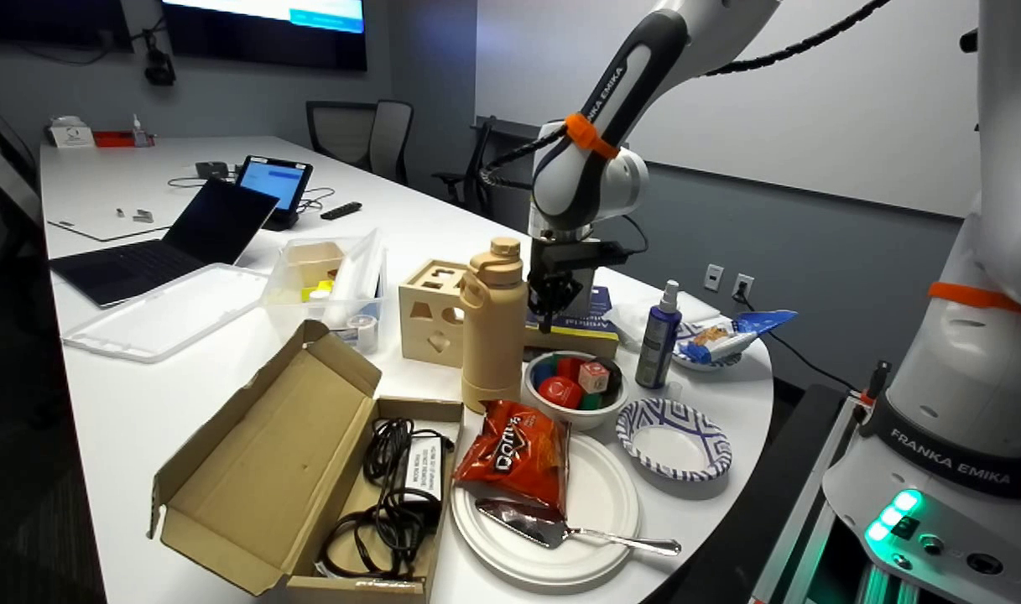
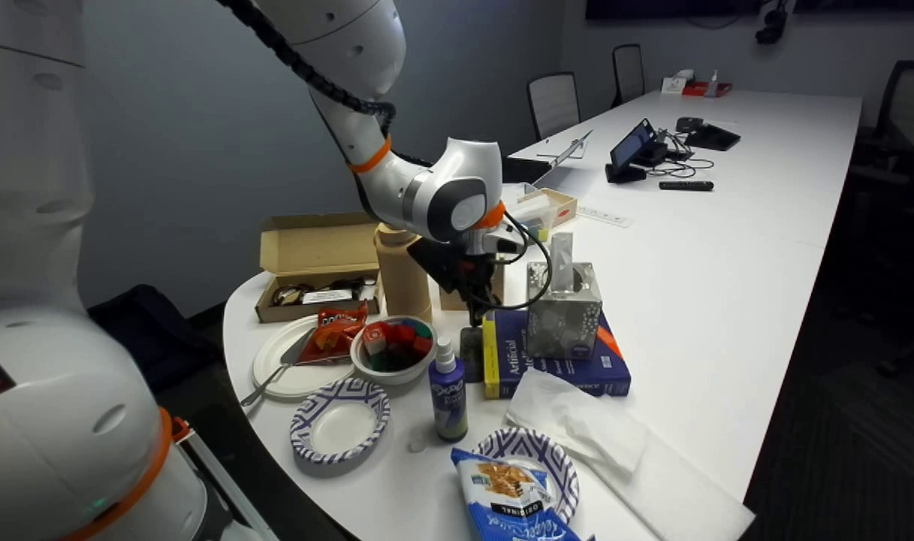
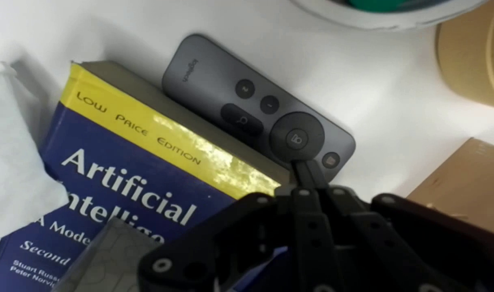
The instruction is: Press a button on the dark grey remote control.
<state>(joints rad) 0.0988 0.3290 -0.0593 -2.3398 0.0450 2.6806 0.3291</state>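
The dark grey remote control (image 3: 214,77) lies flat on the white table, along the book's edge, in the wrist view. It has a round pad with a centre button (image 3: 297,139), several smaller round buttons and an oval button. It also shows in an exterior view (image 2: 471,357) between the book and the bowl. My gripper (image 3: 305,163) is shut and empty, pointing down; it also shows in both exterior views (image 1: 546,323) (image 2: 475,319). Its fingertips overlap the near edge of the round pad in the wrist view. I cannot tell whether they touch it.
The thick blue book (image 2: 509,346) bears a tissue box (image 2: 565,315). A bowl of blocks (image 1: 577,411), a tan bottle (image 1: 493,335), a wooden shape box (image 1: 430,315) and a spray bottle (image 2: 447,398) stand close around. Another black remote (image 1: 341,210) lies farther back.
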